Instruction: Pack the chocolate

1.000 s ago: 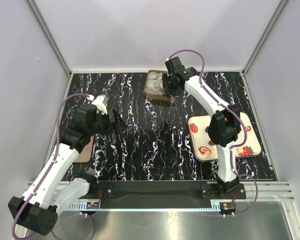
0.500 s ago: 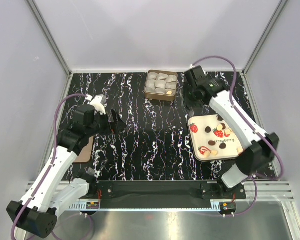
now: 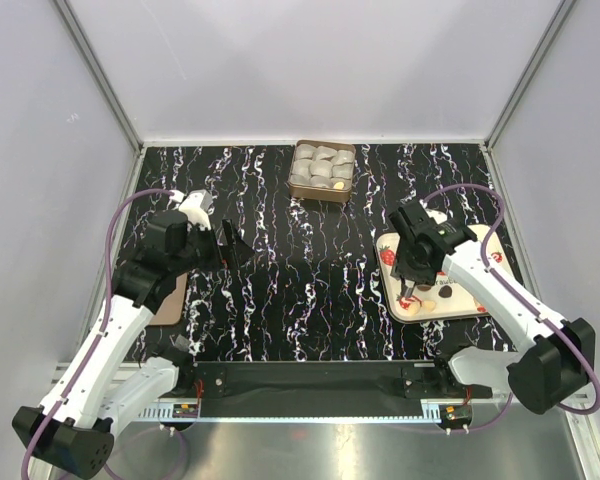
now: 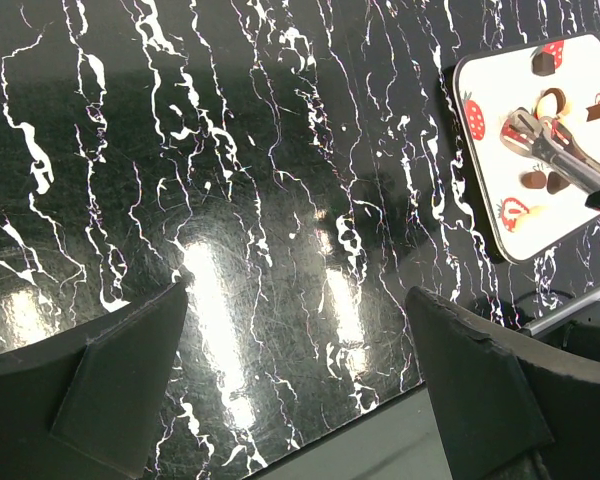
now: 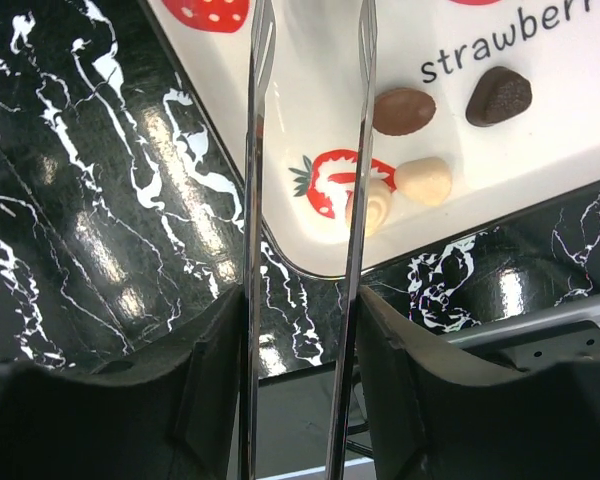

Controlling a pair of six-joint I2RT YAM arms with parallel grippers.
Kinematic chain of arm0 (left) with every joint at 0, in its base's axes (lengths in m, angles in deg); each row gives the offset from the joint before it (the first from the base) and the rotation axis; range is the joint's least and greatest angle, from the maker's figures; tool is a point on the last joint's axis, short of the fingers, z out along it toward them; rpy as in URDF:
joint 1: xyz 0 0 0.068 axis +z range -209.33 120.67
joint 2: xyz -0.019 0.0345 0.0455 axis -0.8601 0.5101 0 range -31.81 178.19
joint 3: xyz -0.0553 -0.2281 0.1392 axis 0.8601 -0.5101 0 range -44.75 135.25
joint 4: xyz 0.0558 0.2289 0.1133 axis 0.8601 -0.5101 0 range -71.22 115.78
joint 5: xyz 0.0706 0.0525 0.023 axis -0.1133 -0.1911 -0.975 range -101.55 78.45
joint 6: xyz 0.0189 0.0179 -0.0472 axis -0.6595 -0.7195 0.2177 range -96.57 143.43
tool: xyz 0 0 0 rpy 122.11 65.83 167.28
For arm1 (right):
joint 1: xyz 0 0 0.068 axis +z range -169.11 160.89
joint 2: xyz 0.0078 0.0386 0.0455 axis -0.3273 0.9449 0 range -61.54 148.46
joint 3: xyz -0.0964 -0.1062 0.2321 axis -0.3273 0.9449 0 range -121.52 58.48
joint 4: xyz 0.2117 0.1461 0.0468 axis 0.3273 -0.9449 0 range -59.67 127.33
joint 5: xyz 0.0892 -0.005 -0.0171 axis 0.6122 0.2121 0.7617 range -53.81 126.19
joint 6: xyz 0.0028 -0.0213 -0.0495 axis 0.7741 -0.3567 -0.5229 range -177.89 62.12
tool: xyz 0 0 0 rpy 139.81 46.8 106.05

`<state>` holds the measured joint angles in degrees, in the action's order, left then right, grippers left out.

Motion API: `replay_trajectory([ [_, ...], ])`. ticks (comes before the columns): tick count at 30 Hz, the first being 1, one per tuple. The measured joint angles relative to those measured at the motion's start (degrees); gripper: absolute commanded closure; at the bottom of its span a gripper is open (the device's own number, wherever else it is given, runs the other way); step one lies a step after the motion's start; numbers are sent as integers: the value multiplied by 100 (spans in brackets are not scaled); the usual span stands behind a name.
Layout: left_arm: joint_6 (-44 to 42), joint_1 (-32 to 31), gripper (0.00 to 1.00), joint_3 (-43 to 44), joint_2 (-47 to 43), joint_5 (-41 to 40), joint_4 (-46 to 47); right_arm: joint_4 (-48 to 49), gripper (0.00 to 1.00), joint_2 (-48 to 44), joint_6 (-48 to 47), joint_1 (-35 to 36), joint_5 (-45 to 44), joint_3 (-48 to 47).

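The box (image 3: pixel 320 197) of paper cups (image 3: pixel 315 165) sits at 12 o'clock on the surface (image 3: pixel 280 290), near its far edge. The tray (image 3: pixel 472 298) lies at 3 o'clock, well apart from the box. Chocolates (image 5: pixel 404 110) lie scattered on the tray. The right claw (image 3: pixel 412 266) hangs over the tray's left part, and its tongs (image 5: pixel 255 150) reach down toward the tray. The left claw (image 3: pixel 232 243) is at 9 o'clock, over bare surface.

tray (image 3: pixel 483 301) 1 | box (image 3: pixel 321 197) 1 | tongs (image 5: pixel 256 150) 1 | chocolates (image 5: pixel 404 110), right wrist view: 2 brown, 2 cream
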<state>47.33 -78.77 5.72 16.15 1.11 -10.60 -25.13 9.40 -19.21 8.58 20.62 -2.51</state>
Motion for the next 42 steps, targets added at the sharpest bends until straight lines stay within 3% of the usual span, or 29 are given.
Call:
replay_trajectory([
  [42, 166, 0, 1, -24, 98, 173, 39, 1003, 51, -507, 273, -535, 146, 1123],
])
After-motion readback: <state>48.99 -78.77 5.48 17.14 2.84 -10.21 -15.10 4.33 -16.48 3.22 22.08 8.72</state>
